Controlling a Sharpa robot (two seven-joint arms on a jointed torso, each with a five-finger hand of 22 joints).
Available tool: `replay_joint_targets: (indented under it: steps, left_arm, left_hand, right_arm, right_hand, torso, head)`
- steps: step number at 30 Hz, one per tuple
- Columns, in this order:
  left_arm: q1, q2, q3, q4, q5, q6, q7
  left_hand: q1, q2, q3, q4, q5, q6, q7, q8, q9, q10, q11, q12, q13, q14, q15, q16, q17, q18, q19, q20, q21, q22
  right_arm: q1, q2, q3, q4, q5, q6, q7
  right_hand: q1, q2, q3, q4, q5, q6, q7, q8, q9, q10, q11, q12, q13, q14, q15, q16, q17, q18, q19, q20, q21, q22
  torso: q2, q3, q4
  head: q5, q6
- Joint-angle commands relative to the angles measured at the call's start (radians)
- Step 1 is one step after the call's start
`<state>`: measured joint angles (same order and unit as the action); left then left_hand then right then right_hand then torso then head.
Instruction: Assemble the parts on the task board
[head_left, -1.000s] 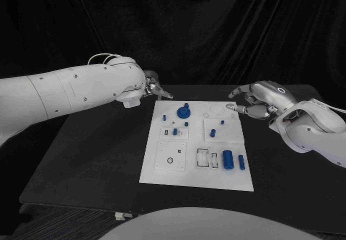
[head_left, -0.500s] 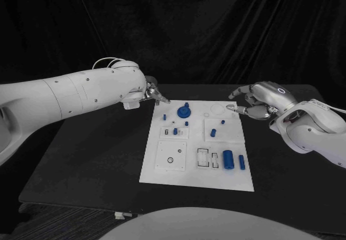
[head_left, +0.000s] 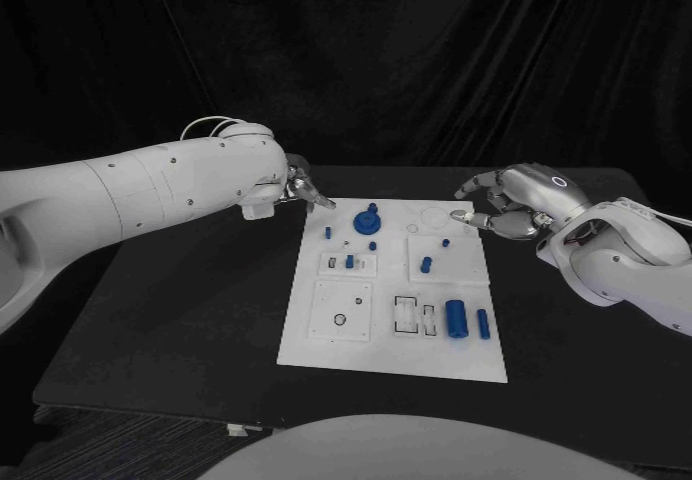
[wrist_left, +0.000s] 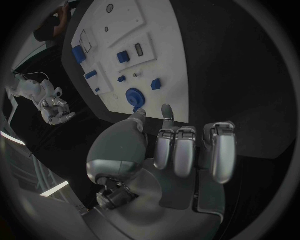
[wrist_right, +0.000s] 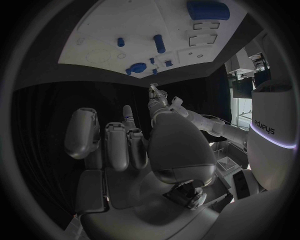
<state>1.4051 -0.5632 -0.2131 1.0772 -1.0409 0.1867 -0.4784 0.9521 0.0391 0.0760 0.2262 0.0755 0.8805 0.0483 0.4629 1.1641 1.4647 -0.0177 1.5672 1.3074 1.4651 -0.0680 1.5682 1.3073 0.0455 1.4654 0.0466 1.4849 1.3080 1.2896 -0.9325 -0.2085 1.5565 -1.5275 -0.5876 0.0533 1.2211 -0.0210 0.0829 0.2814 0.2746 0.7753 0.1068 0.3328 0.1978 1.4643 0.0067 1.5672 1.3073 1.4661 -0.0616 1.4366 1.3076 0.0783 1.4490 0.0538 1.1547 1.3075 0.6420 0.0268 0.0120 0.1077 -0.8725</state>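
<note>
The white task board (head_left: 335, 345) lies in the middle of the black table. A round blue part (head_left: 368, 221) stands at its far end, with small blue pegs (head_left: 426, 265) around it. A thick blue cylinder (head_left: 457, 318) and a thinner one (head_left: 482, 323) lie at the near right. My left hand (head_left: 300, 187) hovers just off the board's far left corner, its fingers partly bent and holding nothing. In the left wrist view the left hand (wrist_left: 175, 145) points towards the round blue part (wrist_left: 134, 95). My right hand (head_left: 505, 205) hangs off the far right corner, also holding nothing, one fingertip near the board's edge.
Black table (head_left: 188, 310) surrounds the board on all sides, with wide free areas to its left and right. A dark curtain closes off the back. Rectangular recesses (head_left: 418, 318) and a small ring (head_left: 339, 321) mark the board's near half.
My left arm has swung a little, bringing the left hand slightly lower and closer to the board's far left corner. The right hand and the parts have stayed put.
</note>
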Motion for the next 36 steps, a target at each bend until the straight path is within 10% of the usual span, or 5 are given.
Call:
replay_joint_targets:
  steps: [1,36]
  left_arm:
    - [-0.003,0.005,0.001,-0.001,-0.002,0.018,0.018]
    - [-0.037,0.035,0.001,-0.023,-0.002,0.051,0.027]
  left_hand:
    - [0.010,0.004,-0.009,0.005,-0.007,-0.009,0.002,-0.006,0.001,0.106,0.001,0.004,0.263,0.106,0.001,0.003,0.263,-0.012,0.021,-0.002,-0.008,0.182]
    - [0.008,0.011,-0.027,0.025,-0.014,-0.019,0.010,-0.032,-0.011,0.106,0.009,0.004,0.263,0.106,0.009,0.003,0.263,-0.009,0.011,0.005,-0.019,0.176]
  right_arm:
    - [-0.002,0.000,0.001,0.000,-0.002,0.007,-0.001]
    - [-0.003,0.001,0.001,-0.001,-0.002,0.016,-0.003]
  right_hand:
    - [0.002,-0.002,-0.002,0.001,0.004,0.005,0.002,0.005,-0.001,0.106,0.007,0.004,0.263,0.075,0.006,0.002,0.138,0.002,0.001,-0.001,0.002,0.156]
    - [0.001,0.000,-0.003,0.002,0.006,0.004,0.002,0.005,-0.003,0.106,0.006,0.004,0.263,0.075,0.006,0.002,0.138,0.002,0.003,-0.001,0.006,0.157]
  torso:
    - [-0.002,0.0029,0.0010]
    - [0.000,0.0022,-0.0009]
  head:
    - [0.000,0.000]
    - [-0.003,0.000]
